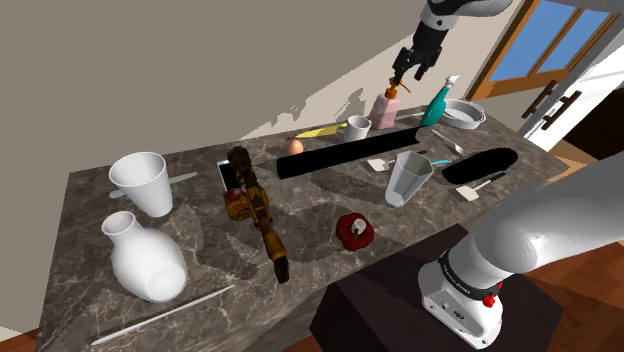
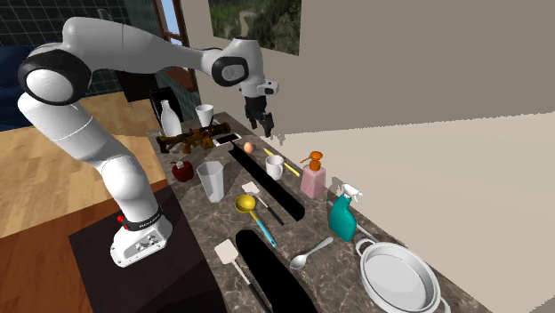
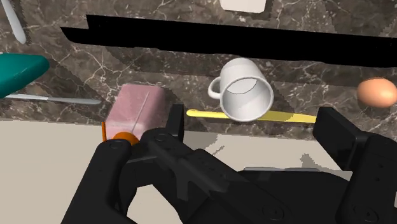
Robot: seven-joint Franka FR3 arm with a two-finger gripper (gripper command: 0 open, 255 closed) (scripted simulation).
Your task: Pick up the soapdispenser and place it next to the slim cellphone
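Observation:
The soap dispenser (image 1: 386,106) is a pink bottle with an orange pump, upright at the far side of the dark marble counter (image 1: 100,205). It stands between a white mug and a teal spray bottle. My black gripper (image 1: 404,72) hangs open in the air just above it, touching nothing. In the wrist view the soap dispenser (image 3: 137,108) lies just outside one finger (image 3: 175,121), and the mug sits under the gap of the gripper (image 3: 254,127). The slim white cellphone (image 1: 226,172) lies flat beside a brown toy gun, well toward the shoulder view's left. From the second exterior view, the soap dispenser (image 2: 312,177) stands below and right of the gripper (image 2: 259,121).
Near the dispenser are the white mug (image 1: 358,127), the teal spray bottle (image 1: 437,101), a grey pan (image 1: 463,113) and an egg (image 1: 296,146). Long black areas (image 1: 345,155) cut the counter. A clear cup (image 1: 408,177), a red object (image 1: 354,231), the toy gun (image 1: 256,208), a white cup (image 1: 140,182) and a vase (image 1: 145,260) stand nearer.

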